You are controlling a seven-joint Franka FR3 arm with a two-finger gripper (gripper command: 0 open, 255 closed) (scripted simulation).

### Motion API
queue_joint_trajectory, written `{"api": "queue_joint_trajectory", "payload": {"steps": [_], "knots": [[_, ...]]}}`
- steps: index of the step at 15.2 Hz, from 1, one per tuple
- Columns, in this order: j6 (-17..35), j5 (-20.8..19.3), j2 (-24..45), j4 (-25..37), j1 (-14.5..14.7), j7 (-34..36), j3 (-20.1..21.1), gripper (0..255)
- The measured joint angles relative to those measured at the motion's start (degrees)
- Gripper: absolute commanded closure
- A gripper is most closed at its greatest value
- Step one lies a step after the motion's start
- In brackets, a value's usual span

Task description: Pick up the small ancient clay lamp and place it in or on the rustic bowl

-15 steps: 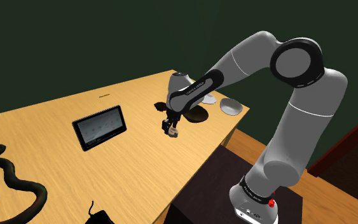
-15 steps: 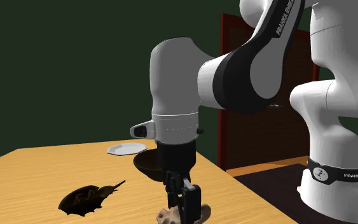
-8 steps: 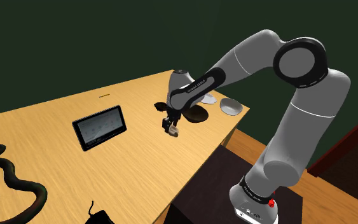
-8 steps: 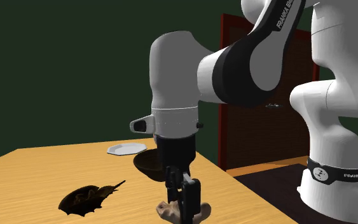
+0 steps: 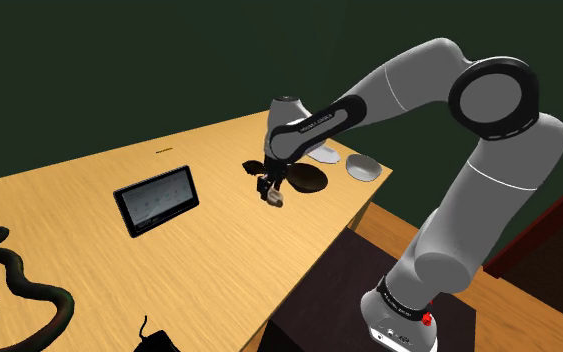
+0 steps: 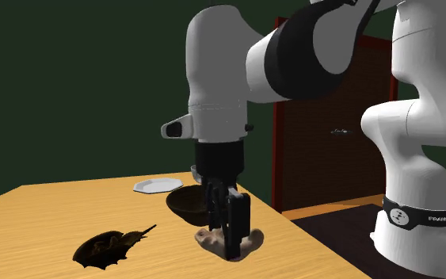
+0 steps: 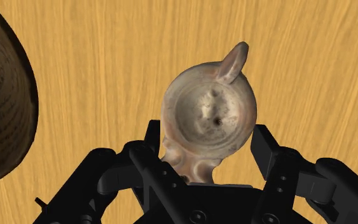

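While the lamp point(image 7: 209, 114) is clamped by its round body between the jaws of the gripper point(image 7: 207, 143), its small handle sticks out past the fingertips. It hangs over the table point(image 5: 209, 250) just beside the dark bowl point(image 6: 183, 204), not in it. Two pale plates point(image 5: 362, 168) lie near the bowl on the side away from the lamp. A dark crab shell point(image 6: 106, 247) rests near the bowl, and a tablet point(image 5: 156, 199) lies well apart from it.
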Motion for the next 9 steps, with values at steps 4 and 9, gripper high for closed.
{"api": "queue_joint_trajectory", "payload": {"steps": [4, 9], "knots": [[-3.11, 0.05, -2.42, 0.69, 0.05, 0.02, 0.05, 255], [-6.9, 0.12, -4.8, 2.1, 0.04, -0.13, 0.04, 255]]}}
